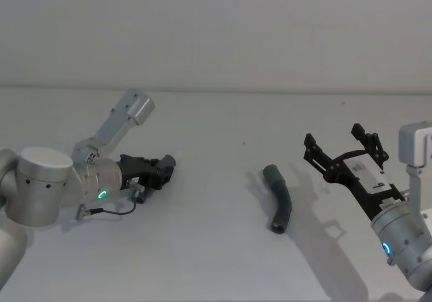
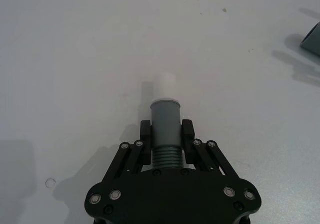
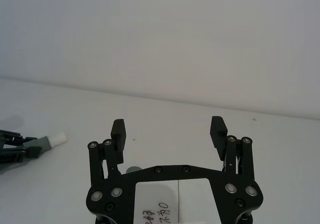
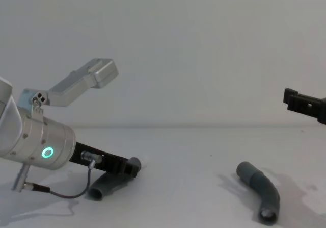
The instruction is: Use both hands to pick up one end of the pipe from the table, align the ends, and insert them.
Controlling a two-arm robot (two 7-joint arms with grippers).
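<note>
The left end effector (image 2: 166,134) sits low over the left side of the desk (image 1: 216,126), clenched around the corrugated neck of one grey pipe piece (image 2: 165,121). That piece's smooth cuff and white tip (image 2: 165,86) stick out past the fingertips toward the right. The second pipe piece (image 1: 279,206), bent and dark grey, lies loose on the desk right of centre, well apart from the held one. It is left of and lower than the right end effector (image 1: 341,143), which hangs raised at the right edge with its fingers spread wide and grasping nothing.
</note>
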